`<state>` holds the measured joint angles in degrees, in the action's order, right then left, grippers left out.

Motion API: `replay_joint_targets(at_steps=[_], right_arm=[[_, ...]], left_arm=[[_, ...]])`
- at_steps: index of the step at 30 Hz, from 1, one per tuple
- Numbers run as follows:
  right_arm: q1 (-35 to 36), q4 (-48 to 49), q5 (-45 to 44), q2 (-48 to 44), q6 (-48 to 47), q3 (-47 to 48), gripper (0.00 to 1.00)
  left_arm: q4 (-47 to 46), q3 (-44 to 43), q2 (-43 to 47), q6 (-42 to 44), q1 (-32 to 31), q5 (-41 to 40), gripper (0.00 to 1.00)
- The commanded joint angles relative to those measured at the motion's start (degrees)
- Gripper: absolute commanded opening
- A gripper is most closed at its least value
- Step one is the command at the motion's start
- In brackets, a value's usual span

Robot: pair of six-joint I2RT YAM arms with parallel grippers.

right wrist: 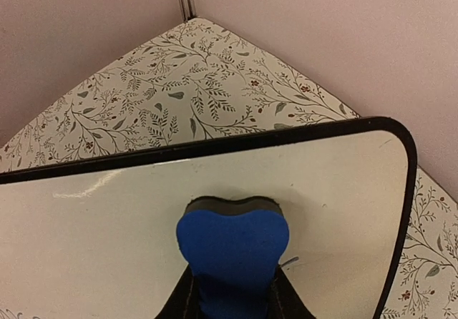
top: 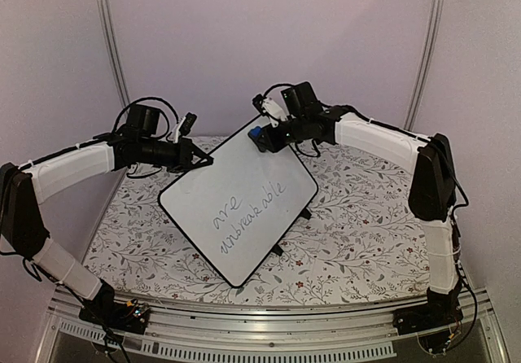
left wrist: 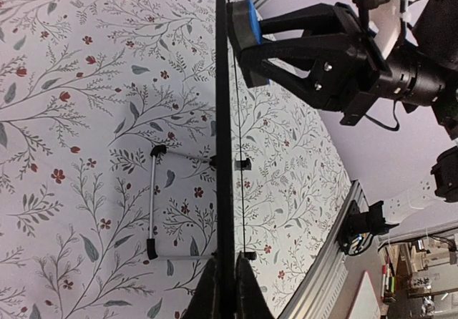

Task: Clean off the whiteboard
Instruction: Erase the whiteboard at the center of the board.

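The whiteboard (top: 236,172) stands tilted up off the table, corner pointing up, with dark handwriting (top: 248,210) across its lower half. My left gripper (top: 207,161) is shut on the board's left rim; in the left wrist view the rim (left wrist: 223,119) runs edge-on straight out from between the fingers (left wrist: 226,283). My right gripper (top: 262,138) is shut on a blue eraser (top: 256,133), whose dark felt face presses against the board near its upper corner. In the right wrist view the eraser (right wrist: 232,240) lies against the white surface (right wrist: 336,190), just below the top rim.
A floral cloth (top: 358,225) covers the table. The board's wire stand (left wrist: 153,208) and black clip feet (top: 304,213) hang behind and below it. A metal rail (top: 269,330) runs along the near edge. Purple walls close in at the back and sides.
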<state>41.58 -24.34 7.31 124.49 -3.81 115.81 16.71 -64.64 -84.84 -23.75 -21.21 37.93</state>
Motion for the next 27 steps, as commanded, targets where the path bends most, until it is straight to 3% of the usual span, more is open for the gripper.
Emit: replay_joint_targets(at_steps=[1, 16, 21, 27], right_arm=[[-1.73, -2.18, -2.03, 1.84, -0.11, -1.05, 0.24], [-1.87, 3.64, -0.3, -8.76, 0.58, -26.83, 0.23], [-1.86, 3.75, -0.43, -8.73, 0.52, -25.13, 0.23], [-1.86, 1.52, -1.49, -4.85, -0.61, -14.81, 0.23]], left_arm=[[-2.78, 0.48, 0.8, 4.8, -0.98, 1.44, 0.0], [-2.83, 0.48, 0.48, 4.77, -0.98, 1.27, 0.0], [-2.91, 0.48, 0.21, 4.7, -0.96, 1.53, 0.0], [-2.91, 0.48, 0.21, 4.69, -0.97, 1.44, 0.0]])
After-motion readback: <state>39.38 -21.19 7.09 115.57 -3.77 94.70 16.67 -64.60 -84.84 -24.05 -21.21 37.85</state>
